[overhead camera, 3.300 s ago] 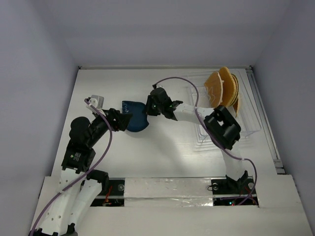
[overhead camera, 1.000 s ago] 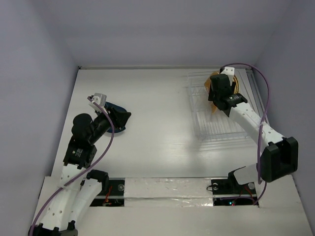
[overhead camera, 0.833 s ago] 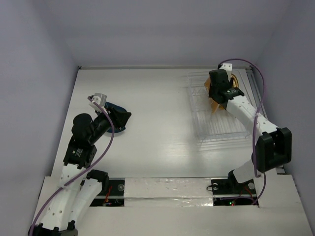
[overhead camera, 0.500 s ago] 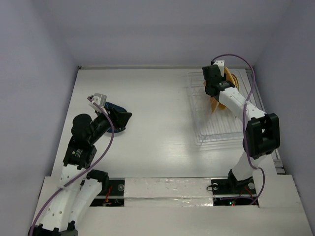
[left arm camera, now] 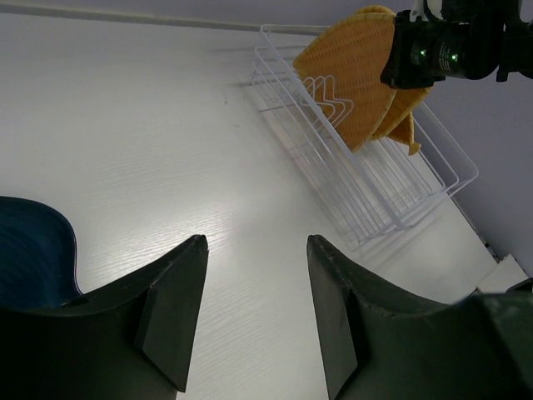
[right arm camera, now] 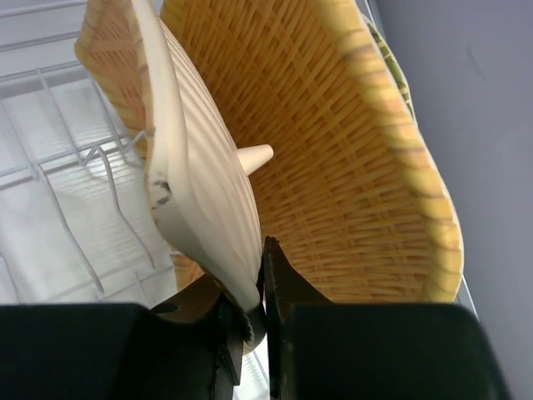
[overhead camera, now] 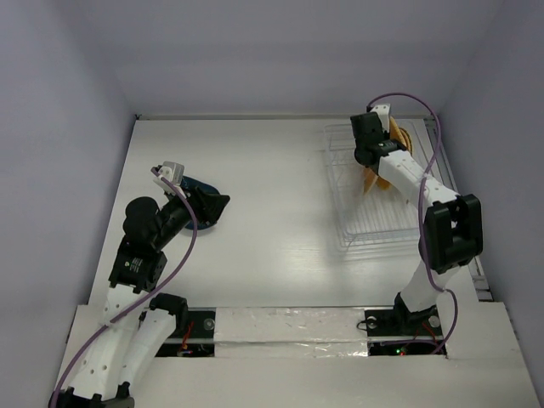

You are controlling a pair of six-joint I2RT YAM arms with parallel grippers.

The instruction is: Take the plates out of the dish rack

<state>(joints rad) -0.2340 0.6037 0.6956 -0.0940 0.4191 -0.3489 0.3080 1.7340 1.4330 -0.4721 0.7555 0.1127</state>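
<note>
At the far right of the white table (overhead camera: 255,161), a white wire dish rack (left arm camera: 371,196) is holding a cluster of thin woven orange-tan plates (left arm camera: 354,79), which are standing on edge at its far end and leaning against one another. The right gripper (right arm camera: 248,292) is reaching into that cluster. In the right wrist view its two black fingers (right arm camera: 279,292) are pinching nearly together on the rim of the nearest plate (right arm camera: 200,183), a thin woven one showing a pale cream face and seen almost edge-on. A deeper orange woven plate (right arm camera: 333,150) is standing just behind it, and the rack's wires are showing to the left.

Well apart from the rack, on the left side of the table, the left gripper (left arm camera: 256,250) is hovering low with its fingers spread partway and only bare table between them. A small dark blue plate (left arm camera: 33,258) is lying on the table just outside one of those fingers. Whether the finger is touching it cannot be told.
</note>
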